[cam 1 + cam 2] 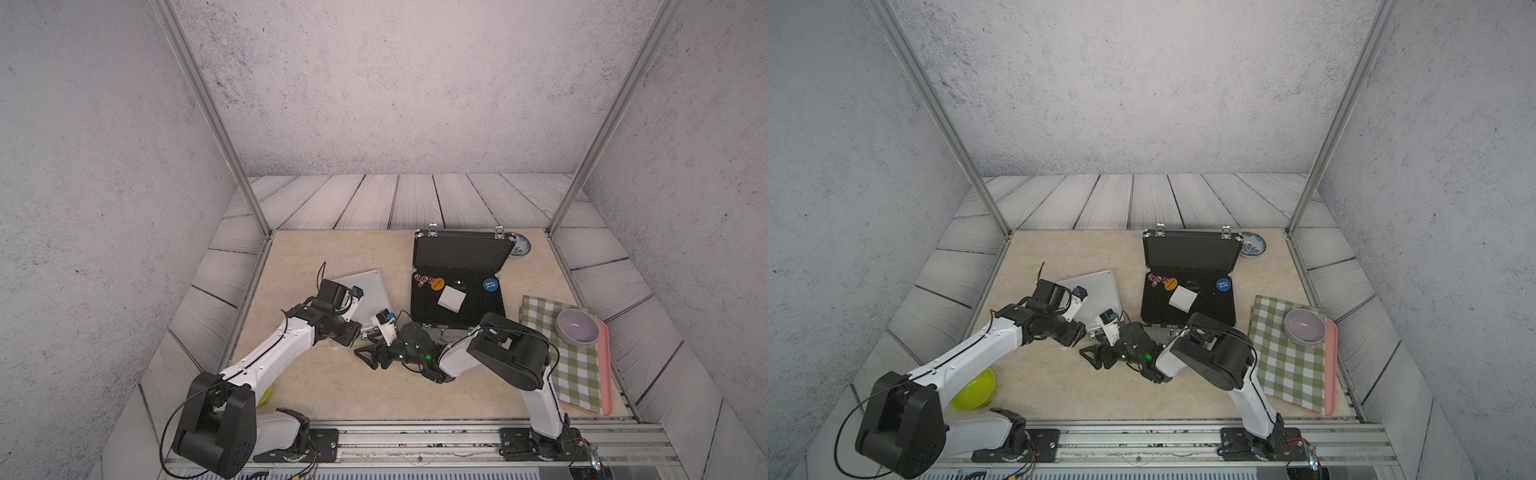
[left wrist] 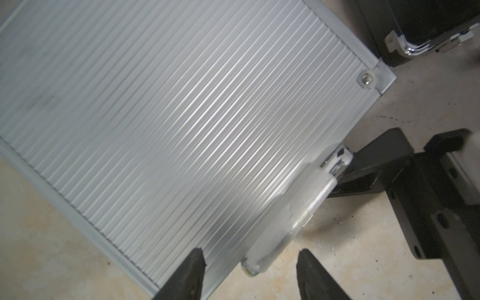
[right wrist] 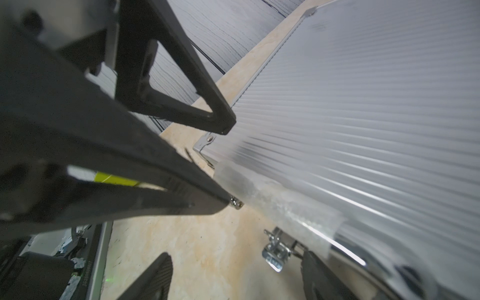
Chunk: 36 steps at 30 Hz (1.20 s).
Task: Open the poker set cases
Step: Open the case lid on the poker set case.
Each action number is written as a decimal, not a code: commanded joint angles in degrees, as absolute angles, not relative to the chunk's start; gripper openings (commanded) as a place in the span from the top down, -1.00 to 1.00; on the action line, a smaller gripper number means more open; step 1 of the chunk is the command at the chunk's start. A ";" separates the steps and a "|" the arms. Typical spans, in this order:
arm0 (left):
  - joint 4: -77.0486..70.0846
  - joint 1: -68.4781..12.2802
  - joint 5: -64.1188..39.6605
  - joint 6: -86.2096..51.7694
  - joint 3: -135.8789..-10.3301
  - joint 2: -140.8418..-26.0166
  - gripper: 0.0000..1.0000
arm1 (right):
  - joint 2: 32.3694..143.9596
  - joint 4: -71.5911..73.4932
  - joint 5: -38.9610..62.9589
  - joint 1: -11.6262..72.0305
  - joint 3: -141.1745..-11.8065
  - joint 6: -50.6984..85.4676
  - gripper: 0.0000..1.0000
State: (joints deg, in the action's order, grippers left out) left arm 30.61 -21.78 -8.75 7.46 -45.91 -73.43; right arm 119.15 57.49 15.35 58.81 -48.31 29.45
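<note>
**A:** Which step is in hand?

**B:** The second case, by my reading. The black poker case (image 1: 457, 257) stands open right of centre, toward the desk's (image 1: 332, 395) back edge, with its lid upright. The silver poker case (image 1: 374, 293) lies flat left of centre with its lid down. Its taped handle (image 2: 298, 207) faces the desk's front edge.

**A:** And the pincers?

**B:** Both are at that handle edge and neither holds anything. The left pincer (image 2: 250, 253) hovers over the lid beside the handle, jaws roughly half apart. The right pincer (image 3: 236, 255) sits low over the desk with its jaws wide. A chrome latch (image 3: 274, 255) lies between its fingers, apparently untouched.

**A:** What does the next move call for?

**B:** Probably releasing the latch, if it is not already free; these views do not settle that. After that, a fingertip under the lid's front lip, lifting about the rear hinge. The other pincer may need to steady the light case so it does not slide.
</note>
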 commanded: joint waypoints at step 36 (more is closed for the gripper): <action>30.50 -22.07 -8.70 7.38 -45.80 -72.07 -0.21 | 123.96 66.80 24.61 57.57 -48.60 32.35 -0.40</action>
